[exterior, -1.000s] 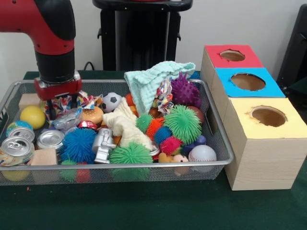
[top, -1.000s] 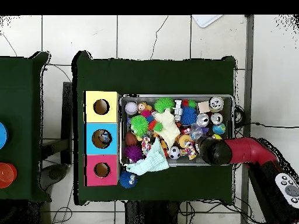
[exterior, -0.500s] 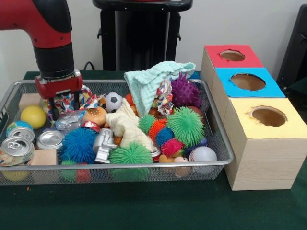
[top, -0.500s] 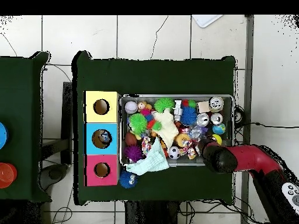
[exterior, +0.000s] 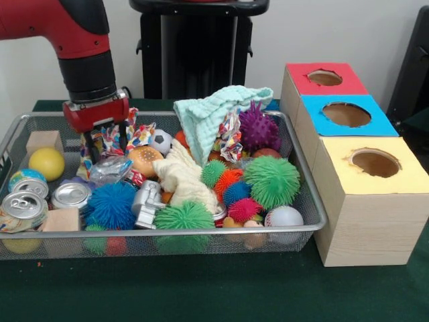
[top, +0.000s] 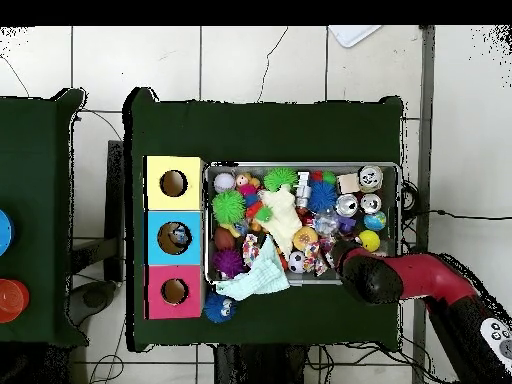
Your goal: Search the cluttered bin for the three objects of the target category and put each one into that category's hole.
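Observation:
The wire mesh bin [exterior: 201,232] is piled with toys. One clear, creased plastic bottle [exterior: 110,169] lies at the left, above a blue spiky ball. My gripper [exterior: 105,151] hangs straight over it. Its dark fingers [exterior: 88,144] straddle the bottle's top and a colourful foil toy [exterior: 112,137], and they are open. No other clear bottles show. The red-topped hole [exterior: 324,78] is at the far right and also shows in the overhead view [top: 174,291]. In the overhead view my arm [top: 375,278] covers the bin's [top: 401,200] lower right edge.
Silver cans [exterior: 24,204] [exterior: 70,194] and a yellow ball [exterior: 47,163] lie at the left. A mint cloth [exterior: 214,111] hangs over the bin's far rim. Spiky balls [exterior: 271,181] fill the right. The blue [exterior: 346,114] and yellow [exterior: 374,163] holes are nearer than the red hole.
My gripper has moved right and up, toward the bin's far rim. The bottle and the foil toy shifted a little right. The burger toy and green spiky ball shifted right.

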Motion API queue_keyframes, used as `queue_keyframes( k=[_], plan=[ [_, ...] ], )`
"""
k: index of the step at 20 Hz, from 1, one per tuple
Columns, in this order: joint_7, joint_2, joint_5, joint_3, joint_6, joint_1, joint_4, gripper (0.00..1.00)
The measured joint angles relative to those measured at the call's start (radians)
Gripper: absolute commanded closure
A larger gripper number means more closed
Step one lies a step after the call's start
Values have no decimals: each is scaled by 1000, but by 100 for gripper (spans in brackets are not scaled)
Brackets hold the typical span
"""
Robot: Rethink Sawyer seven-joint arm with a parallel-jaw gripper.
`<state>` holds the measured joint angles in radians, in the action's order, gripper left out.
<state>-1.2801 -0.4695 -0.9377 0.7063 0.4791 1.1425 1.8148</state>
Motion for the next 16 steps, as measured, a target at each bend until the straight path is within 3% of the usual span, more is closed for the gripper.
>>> queue_keyframes(
  k=[7,16],
  plan=[
    [0,15,-9,45,-6,21,24,0],
    [0,16,-101,78,-50,38,33,0]
  ],
)
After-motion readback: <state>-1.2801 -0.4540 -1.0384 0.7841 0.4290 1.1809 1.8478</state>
